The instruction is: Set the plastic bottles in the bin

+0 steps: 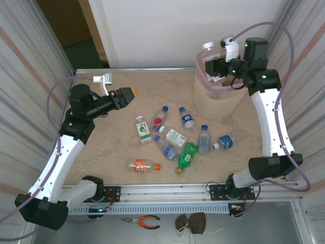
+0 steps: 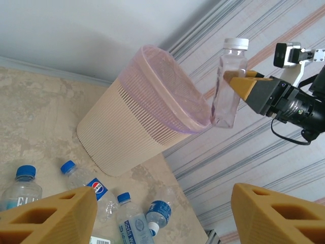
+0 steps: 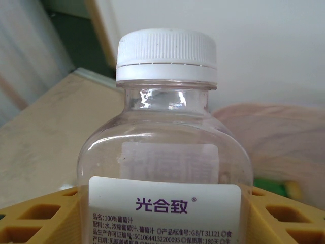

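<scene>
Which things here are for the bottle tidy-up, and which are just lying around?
For the job: bin; white-capped bottle; green bottle; other bottles lying on the table.
Just lying about: orange-handled pliers; brown bundle, both below the table's edge.

- Clear bottle (image 3: 165, 147) upright at frame centre, empty as far as can be seen, shoulders rounded.
- White cap (image 3: 166, 53) ribbed, screwed on, at 12 o'clock.
- Label (image 3: 165, 211) white, at 6 o'clock on the bottle; purple characters above small black print; lower edge cut off by the frame.
- Right pincer (image 3: 162, 216) clamped on the bottle body; yellow latticed fingers (image 3: 38, 216) touch it at 8 and 4 o'clock.
- Pink bag liner (image 3: 284, 137) behind the bottle at 3 o'clock, blurred, wrinkled.
- Green patch (image 3: 269, 185) at 4 o'clock under the liner edge; too blurred to identify.
- Beige worktop (image 3: 45, 132) at 9 o'clock.
- White wall (image 3: 264, 46) at 1 o'clock; dark doorway (image 3: 71, 30) at 11 o'clock.
</scene>
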